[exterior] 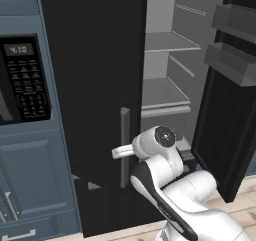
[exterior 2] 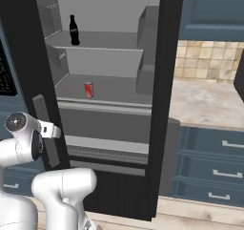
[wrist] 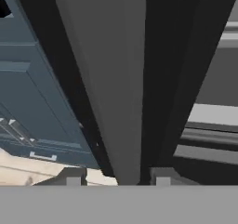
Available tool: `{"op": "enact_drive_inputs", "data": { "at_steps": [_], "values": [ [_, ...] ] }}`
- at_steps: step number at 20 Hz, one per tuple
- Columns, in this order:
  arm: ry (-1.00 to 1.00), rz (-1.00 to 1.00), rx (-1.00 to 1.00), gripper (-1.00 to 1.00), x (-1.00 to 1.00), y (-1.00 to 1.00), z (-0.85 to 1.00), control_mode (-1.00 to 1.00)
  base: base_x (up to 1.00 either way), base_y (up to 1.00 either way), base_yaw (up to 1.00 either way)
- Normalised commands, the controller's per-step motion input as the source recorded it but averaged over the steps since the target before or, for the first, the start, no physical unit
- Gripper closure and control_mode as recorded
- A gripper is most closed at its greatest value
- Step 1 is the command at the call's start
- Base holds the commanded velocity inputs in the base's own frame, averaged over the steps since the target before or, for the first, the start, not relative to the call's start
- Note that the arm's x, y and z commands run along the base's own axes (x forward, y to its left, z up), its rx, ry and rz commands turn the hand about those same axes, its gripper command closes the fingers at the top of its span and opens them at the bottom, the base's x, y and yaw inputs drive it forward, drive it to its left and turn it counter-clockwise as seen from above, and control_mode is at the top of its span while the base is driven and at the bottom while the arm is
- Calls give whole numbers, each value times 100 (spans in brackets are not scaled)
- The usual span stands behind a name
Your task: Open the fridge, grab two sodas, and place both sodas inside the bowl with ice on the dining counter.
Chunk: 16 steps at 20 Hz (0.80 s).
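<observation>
The black fridge (exterior: 95,75) has its right door (exterior: 227,135) swung open and its left door slightly ajar. One red soda (exterior 2: 88,89) stands on the grey middle shelf (exterior 2: 114,88). My gripper (wrist: 118,176) is at the left door's grey bar handle (wrist: 116,79). The bar runs between the two fingertips with a small gap on each side, so the jaws are open around it. From the base views the hand (exterior: 121,152) (exterior 2: 51,130) sits against the handle's lower half. The bowl and the dining counter are out of view.
A black bottle (exterior 2: 73,30) stands on the upper shelf. A blue-grey cabinet with a built-in microwave (exterior: 22,80) flanks the fridge on the left. A stone-topped wall counter (exterior 2: 205,102) with drawers is on the right. The open door's bins (exterior: 232,60) jut out.
</observation>
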Motion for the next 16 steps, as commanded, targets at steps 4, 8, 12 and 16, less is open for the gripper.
{"op": "enact_drive_inputs", "data": {
  "at_steps": [4, 8, 12, 16],
  "values": [
    [4, -4, 10, -100, -66, -30, 21, -100, 0, 0, 0],
    [11, -2, 15, -100, -53, -70, 30, -100, 0, 0, 0],
    [18, -3, 18, -100, -30, -79, 31, -100, 0, 0, 0],
    [20, -8, 19, -100, -4, -75, 10, -100, 0, 0, 0]
  ]
}}
